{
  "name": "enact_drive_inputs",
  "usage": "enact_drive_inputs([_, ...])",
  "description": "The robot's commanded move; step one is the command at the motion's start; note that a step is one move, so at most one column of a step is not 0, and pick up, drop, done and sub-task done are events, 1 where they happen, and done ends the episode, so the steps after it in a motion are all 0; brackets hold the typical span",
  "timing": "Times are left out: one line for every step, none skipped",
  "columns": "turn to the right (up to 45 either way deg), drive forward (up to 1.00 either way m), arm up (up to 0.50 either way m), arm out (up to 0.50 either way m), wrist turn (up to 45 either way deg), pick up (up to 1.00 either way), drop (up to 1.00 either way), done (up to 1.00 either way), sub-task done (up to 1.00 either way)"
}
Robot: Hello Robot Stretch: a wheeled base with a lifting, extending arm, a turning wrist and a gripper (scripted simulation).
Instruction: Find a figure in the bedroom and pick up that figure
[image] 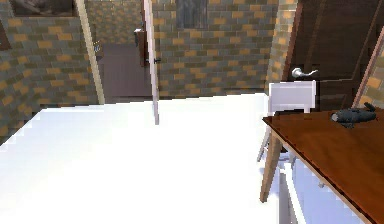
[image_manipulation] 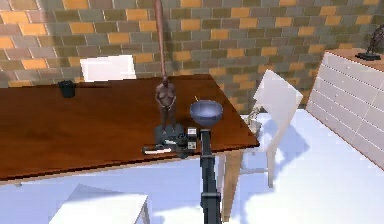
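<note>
A small dark figure stands upright on the brown wooden table, near its right end. My arm rises from the bottom edge of the arm side view, and the gripper lies over the tabletop just below the figure. With the figure and the tabletop right behind its far end, I cannot tell whether it holds anything. A dark round bowl sits on the table just right of the figure. In the forward view the same table shows at the right, with a dark object lying on it.
White chairs stand behind the table, at its right end and at the near side. A dark cup sits at the table's far left. A thin pole rises behind the figure. A white dresser lines the right. Ahead are white floor, a doorway and a dark door.
</note>
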Motion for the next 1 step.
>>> enact_drive_inputs([0.0,0.0,0.0,0.0,0.0,1.0,0.0,0.0,0.0])
